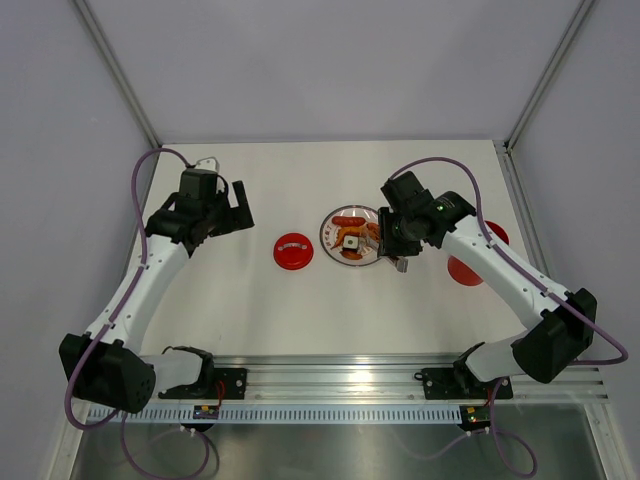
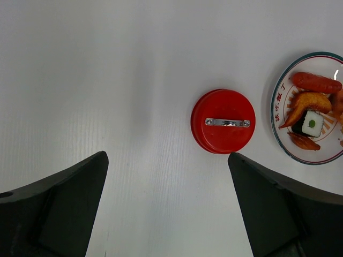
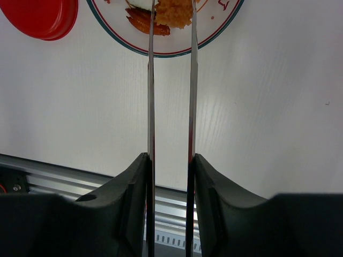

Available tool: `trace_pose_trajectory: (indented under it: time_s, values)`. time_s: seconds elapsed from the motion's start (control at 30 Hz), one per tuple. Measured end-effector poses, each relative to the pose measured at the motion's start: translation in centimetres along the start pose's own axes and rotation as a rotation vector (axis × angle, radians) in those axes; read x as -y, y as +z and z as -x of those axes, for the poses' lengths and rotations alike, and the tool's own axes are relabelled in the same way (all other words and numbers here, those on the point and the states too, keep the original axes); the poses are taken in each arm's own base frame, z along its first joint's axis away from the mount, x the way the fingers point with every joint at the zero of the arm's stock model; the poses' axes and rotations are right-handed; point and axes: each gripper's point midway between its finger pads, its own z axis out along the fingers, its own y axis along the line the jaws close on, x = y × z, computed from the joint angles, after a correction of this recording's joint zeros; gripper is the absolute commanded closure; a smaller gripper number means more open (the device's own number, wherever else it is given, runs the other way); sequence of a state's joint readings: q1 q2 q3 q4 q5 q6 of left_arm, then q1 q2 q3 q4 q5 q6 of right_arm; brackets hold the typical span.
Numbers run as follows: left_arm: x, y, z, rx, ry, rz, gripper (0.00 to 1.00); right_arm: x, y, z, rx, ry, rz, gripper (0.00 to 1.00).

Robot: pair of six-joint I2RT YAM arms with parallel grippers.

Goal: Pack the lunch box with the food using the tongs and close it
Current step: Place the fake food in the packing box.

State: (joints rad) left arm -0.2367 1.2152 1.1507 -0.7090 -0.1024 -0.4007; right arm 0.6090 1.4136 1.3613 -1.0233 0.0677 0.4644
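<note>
Gripping the tongs (image 3: 150,96) with the right gripper (image 3: 170,160) at bottom centre of the wrist frame, straddling a fried piece (image 3: 172,13) on the plate (image 3: 214,24) at the top edge. Holding the left gripper (image 2: 167,155) spread wide over the table (image 2: 107,64), lower in frame than the red lid (image 2: 223,121). Showing the lunch box (image 1: 463,270) centre right of the overhead frame, partly behind the right arm.

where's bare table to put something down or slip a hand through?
Free: the far strip behind the lid and plate; the near strip between them and the rail; the patch between lid and left hand. Crowded: plate to tub, where the right hand holds the tongs over the food.
</note>
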Motion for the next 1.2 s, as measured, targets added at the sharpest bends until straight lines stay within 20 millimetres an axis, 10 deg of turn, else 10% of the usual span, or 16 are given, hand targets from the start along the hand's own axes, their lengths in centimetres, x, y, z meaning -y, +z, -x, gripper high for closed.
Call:
trace_pose_trajectory:
  time_s: [1.2]
  values:
    - [5.9,1.4,-3.8,-0.132,0.14,-0.122,0.01,1.2,-0.4,0.7,0.029,0.004,-0.07,1.0]
